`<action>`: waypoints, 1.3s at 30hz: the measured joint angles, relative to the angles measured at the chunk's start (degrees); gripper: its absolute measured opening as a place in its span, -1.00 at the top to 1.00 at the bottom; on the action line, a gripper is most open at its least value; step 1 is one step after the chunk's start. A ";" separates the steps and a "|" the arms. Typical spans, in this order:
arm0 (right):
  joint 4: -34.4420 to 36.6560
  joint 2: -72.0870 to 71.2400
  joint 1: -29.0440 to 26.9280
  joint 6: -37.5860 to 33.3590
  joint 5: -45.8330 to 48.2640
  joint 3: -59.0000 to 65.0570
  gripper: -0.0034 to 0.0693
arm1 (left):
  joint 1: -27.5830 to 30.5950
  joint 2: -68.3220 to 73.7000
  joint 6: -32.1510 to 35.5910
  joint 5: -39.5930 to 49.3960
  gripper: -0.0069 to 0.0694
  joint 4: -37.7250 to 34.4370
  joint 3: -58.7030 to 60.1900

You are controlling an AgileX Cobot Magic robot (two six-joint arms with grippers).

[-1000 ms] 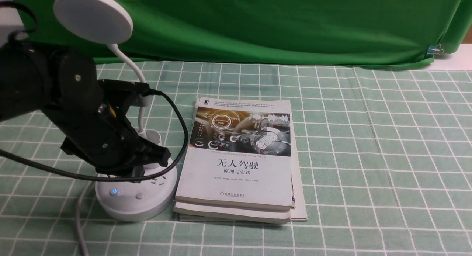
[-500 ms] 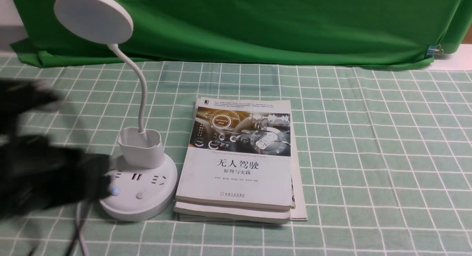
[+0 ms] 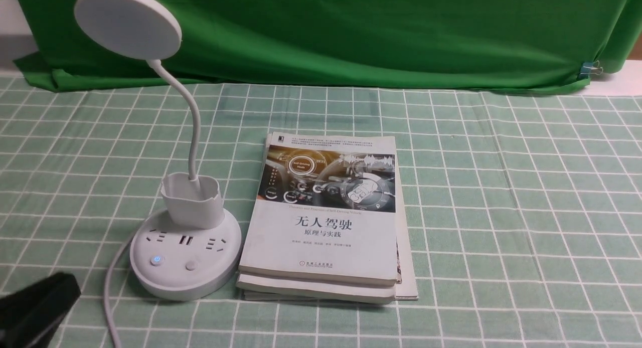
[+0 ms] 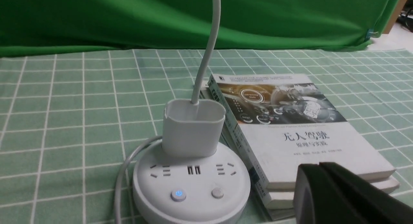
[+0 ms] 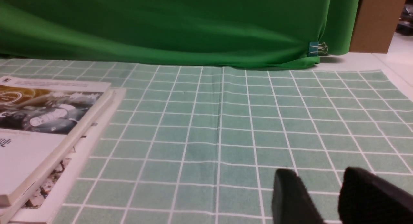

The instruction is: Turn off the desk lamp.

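The white desk lamp [image 3: 185, 257] stands at the left of the table, with its round disc head [image 3: 128, 22] up at the back, a thin neck, a small cup and a round socket base. One base button [image 3: 157, 260] glows blue; a plain one [image 3: 190, 266] sits beside it. The lamp also shows in the left wrist view [image 4: 192, 182]. My left gripper [image 3: 60, 283] is at the bottom left corner, pulled back from the base; in the left wrist view [image 4: 319, 166] its jaws are pressed together and empty. My right gripper [image 5: 317, 177] hovers open over bare cloth.
A stack of books [image 3: 326, 217] lies right beside the lamp base. The lamp's white cord [image 3: 108, 298] runs off the front edge. A green backdrop [image 3: 351, 32] hangs behind the checked cloth [image 3: 501, 187], pinned by a clip [image 3: 592, 67].
My left arm, which a second ago covered the lamp's cup and base, has pulled back to the lower left corner. The lamp and books have not moved.
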 joint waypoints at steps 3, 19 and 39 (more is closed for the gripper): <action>0.00 0.00 0.00 0.00 0.00 0.00 0.24 | 0.00 -0.17 0.00 -0.11 0.82 0.31 1.28; 0.00 0.00 0.00 0.00 0.00 0.00 0.24 | 0.35 -0.34 0.19 -0.05 0.82 2.10 2.41; 0.00 0.00 0.00 0.00 0.00 0.00 0.24 | 16.17 -10.80 -3.67 -2.21 0.82 3.93 12.18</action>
